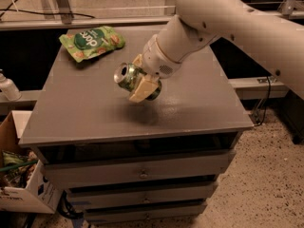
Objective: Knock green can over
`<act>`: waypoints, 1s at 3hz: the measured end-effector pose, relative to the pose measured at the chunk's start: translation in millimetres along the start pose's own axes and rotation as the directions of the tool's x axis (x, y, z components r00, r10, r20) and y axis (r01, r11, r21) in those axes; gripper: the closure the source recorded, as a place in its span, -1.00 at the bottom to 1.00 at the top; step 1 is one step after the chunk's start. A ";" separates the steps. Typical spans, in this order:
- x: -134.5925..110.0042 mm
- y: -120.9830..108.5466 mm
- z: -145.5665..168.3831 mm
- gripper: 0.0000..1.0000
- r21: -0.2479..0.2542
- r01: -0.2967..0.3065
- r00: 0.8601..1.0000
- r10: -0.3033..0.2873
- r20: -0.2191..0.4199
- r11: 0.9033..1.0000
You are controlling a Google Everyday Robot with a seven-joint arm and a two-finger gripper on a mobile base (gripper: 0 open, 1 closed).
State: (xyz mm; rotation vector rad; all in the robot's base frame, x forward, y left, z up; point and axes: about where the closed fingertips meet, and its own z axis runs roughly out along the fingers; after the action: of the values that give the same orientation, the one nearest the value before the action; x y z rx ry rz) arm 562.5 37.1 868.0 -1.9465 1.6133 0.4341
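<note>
The green can [128, 78] lies tipped on its side in the air above the grey table top [90, 108], its silver top with the pull-tab facing left. My gripper [142, 78] is shut on the can, one pale finger [142, 89] across its front and another behind it. The can hangs above the middle of the table; its shadow falls on the surface just below and to the right. The white arm reaches in from the upper right.
A flat green snack bag [91, 42] lies at the table's far left corner. The table is a drawer cabinet with a front edge [137, 134]. A white bottle [8, 87] and a cardboard box [19, 184] stand at the left on the floor side.
</note>
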 end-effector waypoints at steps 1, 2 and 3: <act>14.9 -3.3 15.3 1.00 -0.024 0.000 0.996 -0.002 -0.088 1.000; 19.2 -8.4 20.9 1.00 -0.037 0.005 0.989 -0.010 -0.146 0.999; 21.1 -14.6 24.3 1.00 -0.048 0.010 0.983 -0.019 -0.181 0.999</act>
State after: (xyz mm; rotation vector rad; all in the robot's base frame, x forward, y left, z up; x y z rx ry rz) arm 583.9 37.0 839.8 -2.0829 1.7141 0.2977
